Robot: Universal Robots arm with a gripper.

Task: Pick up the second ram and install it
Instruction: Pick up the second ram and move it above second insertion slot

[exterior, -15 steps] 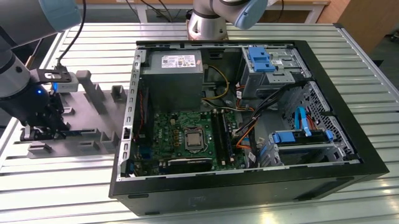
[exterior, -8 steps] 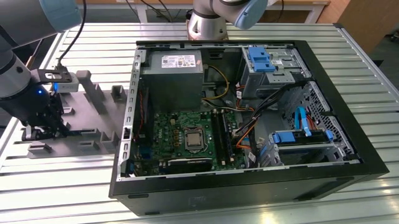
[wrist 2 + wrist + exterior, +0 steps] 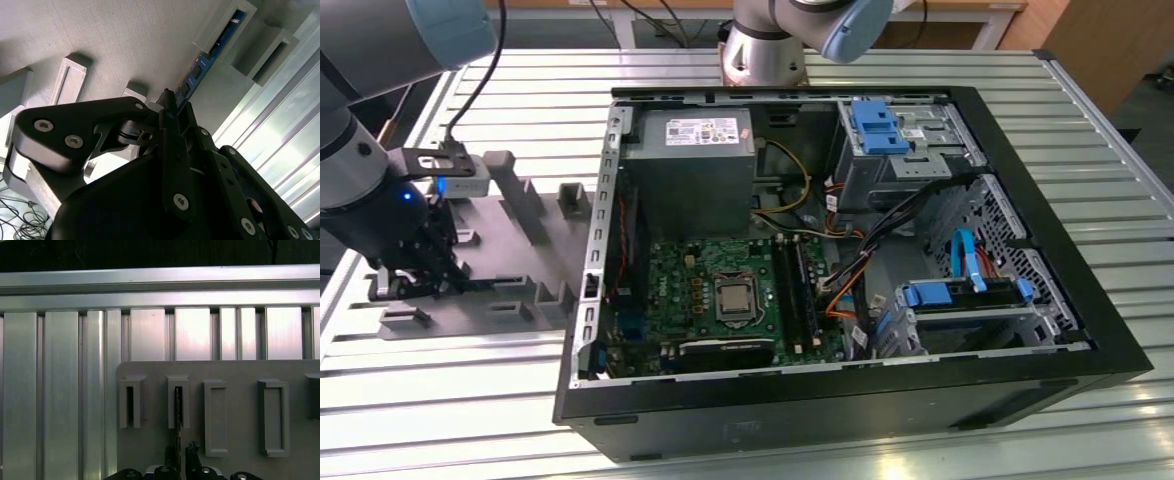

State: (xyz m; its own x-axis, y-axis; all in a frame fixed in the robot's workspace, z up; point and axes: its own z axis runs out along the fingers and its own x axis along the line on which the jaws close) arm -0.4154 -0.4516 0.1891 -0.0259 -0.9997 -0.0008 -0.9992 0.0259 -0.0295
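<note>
Grey plastic makes up the fixture (image 3: 520, 265), a flat block with upright slotted pockets. It lies on a table (image 3: 440, 400) of ribbed aluminium slats at the exterior view's left. The robot arm (image 3: 354, 170) stands over it, with its black claw (image 3: 430, 282) low on the fixture's near part.

In the second wrist view the second ram (image 3: 202, 67), a thin blue-green board with small black chips, runs from between the claw's fingers (image 3: 167, 100) into one of the fixture's pockets. The claw is narrow, closed against the two flat faces of the stick. In the first wrist view the stick shows edge-on, standing in its pocket between neighbouring pockets.

The centre and right of the exterior view show an open black computer case (image 3: 854, 400) lying on its side. Inside is a green motherboard (image 3: 707, 270), with long black memory slots (image 3: 798, 290) beside the processor socket.
</note>
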